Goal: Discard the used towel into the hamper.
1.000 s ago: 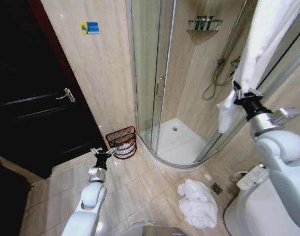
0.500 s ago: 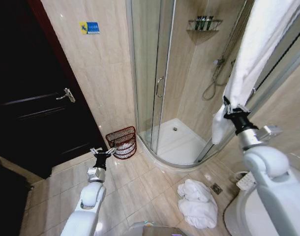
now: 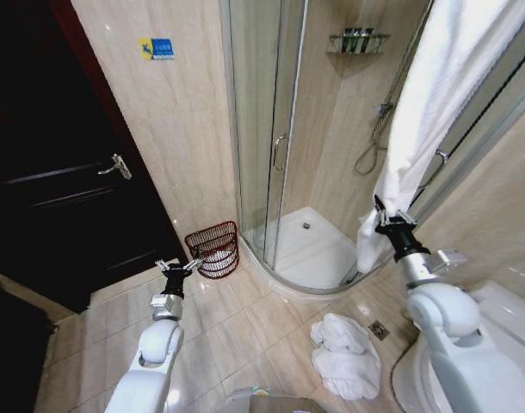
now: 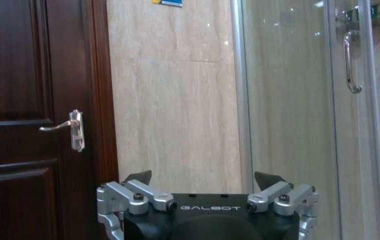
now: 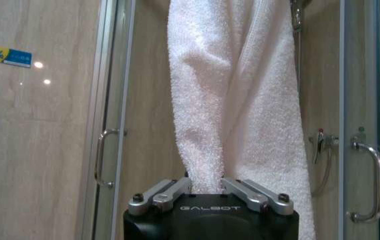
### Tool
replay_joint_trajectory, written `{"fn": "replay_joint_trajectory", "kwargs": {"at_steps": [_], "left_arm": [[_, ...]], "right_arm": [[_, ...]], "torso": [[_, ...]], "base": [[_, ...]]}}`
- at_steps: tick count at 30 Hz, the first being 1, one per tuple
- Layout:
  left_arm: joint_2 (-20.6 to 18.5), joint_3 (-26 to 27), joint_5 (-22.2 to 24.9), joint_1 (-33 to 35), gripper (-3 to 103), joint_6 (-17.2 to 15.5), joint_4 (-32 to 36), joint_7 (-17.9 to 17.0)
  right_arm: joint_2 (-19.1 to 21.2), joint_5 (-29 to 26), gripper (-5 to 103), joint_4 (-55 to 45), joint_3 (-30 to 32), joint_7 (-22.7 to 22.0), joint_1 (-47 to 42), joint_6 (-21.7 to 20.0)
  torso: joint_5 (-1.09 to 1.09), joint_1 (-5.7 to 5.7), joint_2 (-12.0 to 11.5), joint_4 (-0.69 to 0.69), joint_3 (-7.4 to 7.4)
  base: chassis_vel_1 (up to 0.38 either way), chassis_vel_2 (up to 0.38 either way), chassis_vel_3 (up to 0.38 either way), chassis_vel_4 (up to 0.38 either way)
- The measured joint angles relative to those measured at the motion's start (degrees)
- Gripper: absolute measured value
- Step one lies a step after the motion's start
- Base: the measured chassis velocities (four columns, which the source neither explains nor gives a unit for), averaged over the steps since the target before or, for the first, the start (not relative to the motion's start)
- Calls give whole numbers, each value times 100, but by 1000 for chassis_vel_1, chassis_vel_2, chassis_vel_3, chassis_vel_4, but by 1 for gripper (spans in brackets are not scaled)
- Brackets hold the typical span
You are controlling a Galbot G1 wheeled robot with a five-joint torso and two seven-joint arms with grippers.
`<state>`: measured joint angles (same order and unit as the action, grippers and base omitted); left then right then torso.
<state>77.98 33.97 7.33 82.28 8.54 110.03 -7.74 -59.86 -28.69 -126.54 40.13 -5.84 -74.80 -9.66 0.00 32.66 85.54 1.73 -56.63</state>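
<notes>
— What have you got in hand?

— My right gripper is clamped on the lower part of the towel; in the right wrist view the fingers pinch the cloth between them. The towel hangs long and near-vertical, running up and away from the gripper.

— And the hamper?

— The hamper sits on the floor, upright against the wall by the shower enclosure, well apart from the right gripper, down and across to its left. My left gripper hovers at about door-handle height, jaws spread wide and empty.

— So the left arm is closer?

— Yes, but the towel is with the right. I judge the carry must go leftward and downward across the shower front.

— Anything else about?

— A second heap of white cloth lies on the floor below the right gripper.
</notes>
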Motion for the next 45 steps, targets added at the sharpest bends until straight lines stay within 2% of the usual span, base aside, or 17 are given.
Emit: {"fn": "replay_joint_trajectory", "kwargs": {"at_steps": [16,29,45], "left_arm": [[-26,151,94,131,100,113,65,19],[-26,184,111,145,100,169,36,20],[-80,164,155,-19,100,141,-68,34]], "right_arm": [[-638,522,6,-1,-187,161,-363,165],[-911,776,6,192,-213,271,-515,317],[-1464,1167,6,1213,-355,364,-225,581]], "torso": [[0,0,0,0,-1],[0,0,0,0,-1],[0,1,0,1,0]], "base": [[0,0,0,0],[0,0,0,0],[0,0,0,0]]}}
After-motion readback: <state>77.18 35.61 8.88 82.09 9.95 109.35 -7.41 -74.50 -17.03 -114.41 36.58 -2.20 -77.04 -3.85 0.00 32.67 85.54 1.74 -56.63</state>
